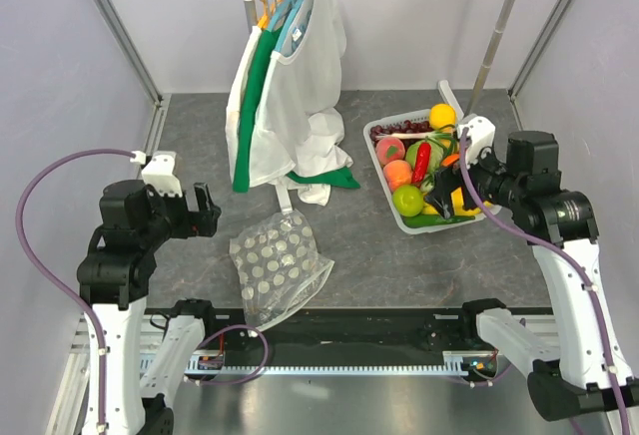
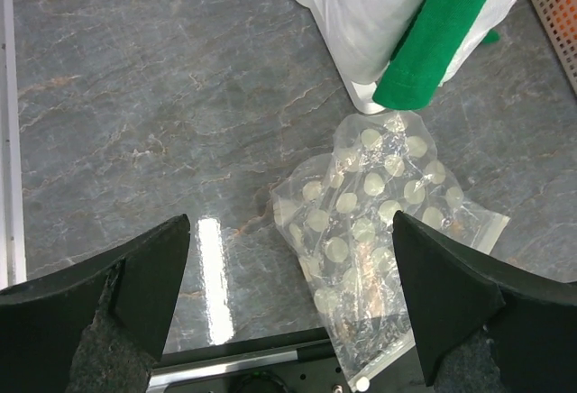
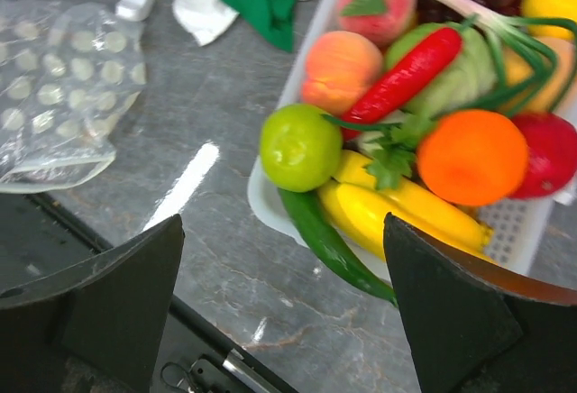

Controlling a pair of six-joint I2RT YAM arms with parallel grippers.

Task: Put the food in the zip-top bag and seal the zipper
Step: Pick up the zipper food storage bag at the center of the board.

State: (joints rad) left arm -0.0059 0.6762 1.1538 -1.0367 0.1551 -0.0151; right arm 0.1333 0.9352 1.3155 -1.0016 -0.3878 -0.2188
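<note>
We see the right tool (image 3: 281, 231) aimed at the green apple (image 3: 300, 147) for picking, the left tool (image 2: 290, 231) facing the zip-top bag (image 2: 370, 222), both gaping, empty.

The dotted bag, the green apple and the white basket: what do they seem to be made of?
The dotted bag looks like thin clear plastic film: it is see-through, crinkled and glinting. The green apple seems to be moulded plastic or something similar, glossy, with a sharp highlight on its skin. The basket looks like rigid white plastic, fairly matte, with moulded slots.
</note>
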